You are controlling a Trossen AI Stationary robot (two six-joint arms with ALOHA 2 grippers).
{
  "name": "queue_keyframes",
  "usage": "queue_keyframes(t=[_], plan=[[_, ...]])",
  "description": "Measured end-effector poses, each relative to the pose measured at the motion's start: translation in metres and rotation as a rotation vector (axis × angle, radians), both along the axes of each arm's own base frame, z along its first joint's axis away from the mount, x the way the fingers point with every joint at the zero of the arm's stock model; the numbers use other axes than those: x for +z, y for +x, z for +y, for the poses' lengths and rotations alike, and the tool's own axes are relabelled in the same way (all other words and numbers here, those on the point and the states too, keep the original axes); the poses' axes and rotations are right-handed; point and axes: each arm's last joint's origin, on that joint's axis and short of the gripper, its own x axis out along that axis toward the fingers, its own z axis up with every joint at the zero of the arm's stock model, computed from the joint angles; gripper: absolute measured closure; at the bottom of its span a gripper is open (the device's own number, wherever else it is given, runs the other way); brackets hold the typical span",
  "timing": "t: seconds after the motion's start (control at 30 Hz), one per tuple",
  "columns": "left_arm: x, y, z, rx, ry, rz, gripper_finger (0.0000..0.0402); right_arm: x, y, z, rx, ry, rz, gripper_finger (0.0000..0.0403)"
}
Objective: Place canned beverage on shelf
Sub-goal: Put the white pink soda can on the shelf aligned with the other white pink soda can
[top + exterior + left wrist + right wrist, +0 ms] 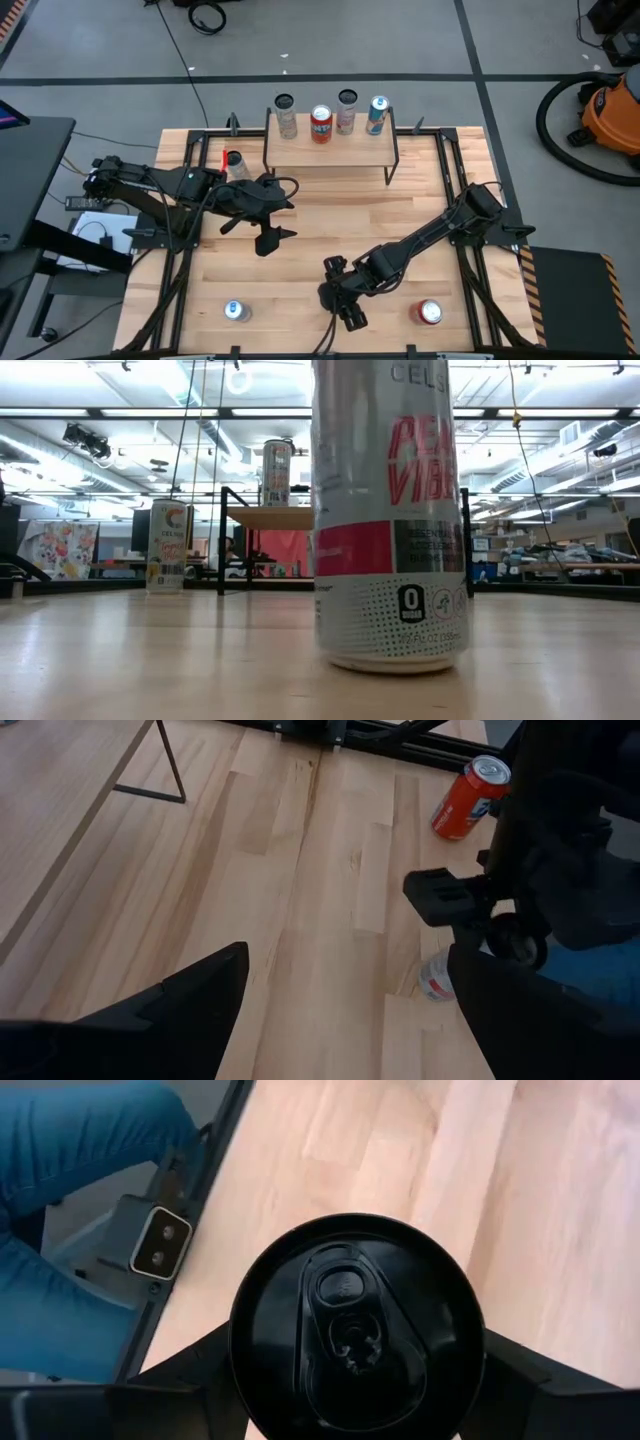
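Fingers of your right gripper straddle the upright black-topped white beverage can near the table's front edge, one on each side; whether they already pinch it, you cannot tell. Its long axis stands vertical, directly under the wrist. The small wooden shelf on black legs lies well beyond. Your left gripper waits mid-table, spread wide and empty.

The tabletop is pale wood in jointed strips, smooth with a soft sheen. On it the shelf has a light wooden board on thin black metal legs. The black-topped can is glossy metal (its printed wall shines), and the red can beside the tabletop's edge likewise.
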Motion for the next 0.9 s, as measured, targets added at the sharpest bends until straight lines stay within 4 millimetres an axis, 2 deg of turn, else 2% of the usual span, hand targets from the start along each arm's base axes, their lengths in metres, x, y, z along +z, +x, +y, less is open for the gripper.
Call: queue_keyframes(t=[0.1,0.3,0.5,0.73,0.9], plan=[[0.000,0.000,0.000,0.002,-0.001,0.001,0.0049,0.010,-0.002,-0.008,-0.041,0.016,-0.002,0.0142],[-0.001,0.000,0.000,0.004,0.002,0.006,0.0049,0.053,-0.013,-0.041,-0.145,0.025,-0.071,0.0142],[-0.001,-0.001,0.002,0.030,0.027,0.015,0.0049,0.096,-0.029,-0.092,-0.264,0.038,-0.130,0.0142],[-0.001,-0.001,0.002,0.034,0.022,0.015,0.0049,0.130,-0.051,-0.154,-0.409,0.005,-0.181,0.0142],[-0.002,-0.001,0.002,0.042,0.013,0.017,0.0049,0.143,-0.063,-0.192,-0.473,-0.035,-0.216,0.0142]])
